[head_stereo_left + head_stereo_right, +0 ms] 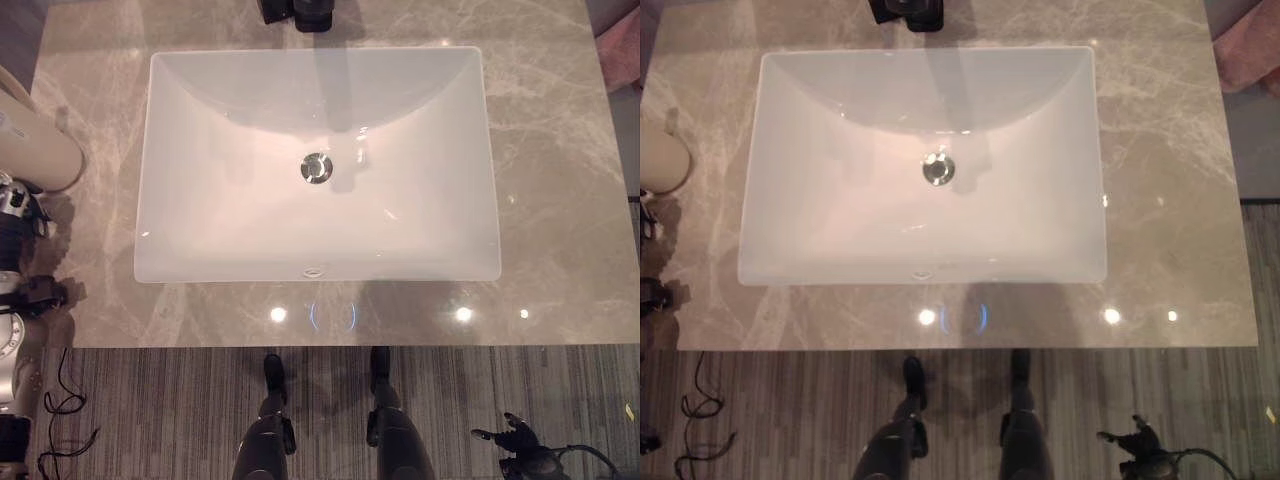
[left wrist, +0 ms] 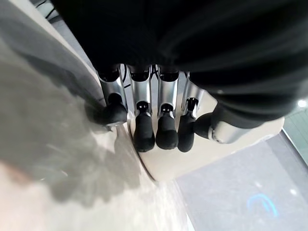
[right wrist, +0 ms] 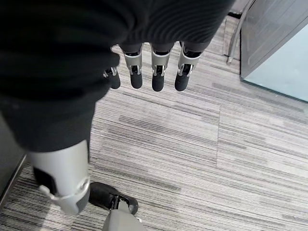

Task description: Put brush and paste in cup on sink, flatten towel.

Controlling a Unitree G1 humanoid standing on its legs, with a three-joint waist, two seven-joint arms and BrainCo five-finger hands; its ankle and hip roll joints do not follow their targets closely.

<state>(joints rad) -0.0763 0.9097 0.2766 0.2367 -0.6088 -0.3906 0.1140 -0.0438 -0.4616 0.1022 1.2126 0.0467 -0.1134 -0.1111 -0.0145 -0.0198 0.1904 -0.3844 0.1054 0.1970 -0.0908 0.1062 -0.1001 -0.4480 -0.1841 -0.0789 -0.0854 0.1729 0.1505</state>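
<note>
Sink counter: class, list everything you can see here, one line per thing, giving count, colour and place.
white rectangular ceramic basin: one, white, set into the middle of the counter
round metal drain: one, silver, centre of the basin
dark tap base: one, black, far edge of the counter behind the basin
grey veined stone countertop: one, grey-beige, all round the basin
cream cylinder: one, cream, standing at the counter's left edge
pink cloth: one, pink, off the counter's far right corner
striped carpet floor: grey, in front of the counter
left robot hand: one, silver and dark, fingertips beside the cream cylinder
right robot hand: one, silver and dark, fingers relaxed above the floor, lower right
</note>
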